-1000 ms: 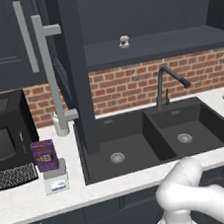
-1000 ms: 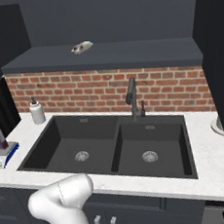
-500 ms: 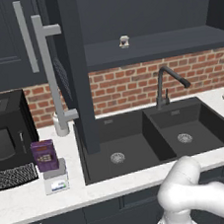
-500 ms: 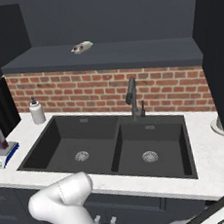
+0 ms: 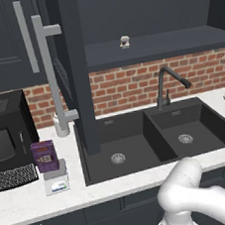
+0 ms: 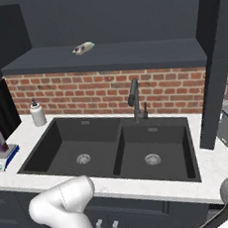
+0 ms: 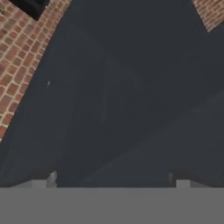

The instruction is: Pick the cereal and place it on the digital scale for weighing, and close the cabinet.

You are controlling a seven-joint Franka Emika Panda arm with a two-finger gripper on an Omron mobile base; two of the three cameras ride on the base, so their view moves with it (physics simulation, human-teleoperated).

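The cereal (image 5: 44,156) already stands on the scale (image 5: 56,181), so what is left is the cabinet, whose door (image 5: 77,69) hangs wide open over the sink (image 5: 152,134). The main risk, as I judge it, is a swing at the door from a bad angle: the gripper (image 7: 112,177) could slip off the panel, push it only partway, or catch the tap (image 5: 170,83). A wide sweep could also knock the box off the scale. The gripper looks spread wide and holds nothing; just ahead of it is a dark panel edged by brick wall (image 7: 22,65), probably the cabinet. The cereal and scale lie well apart from it, by the microwave (image 5: 4,132).
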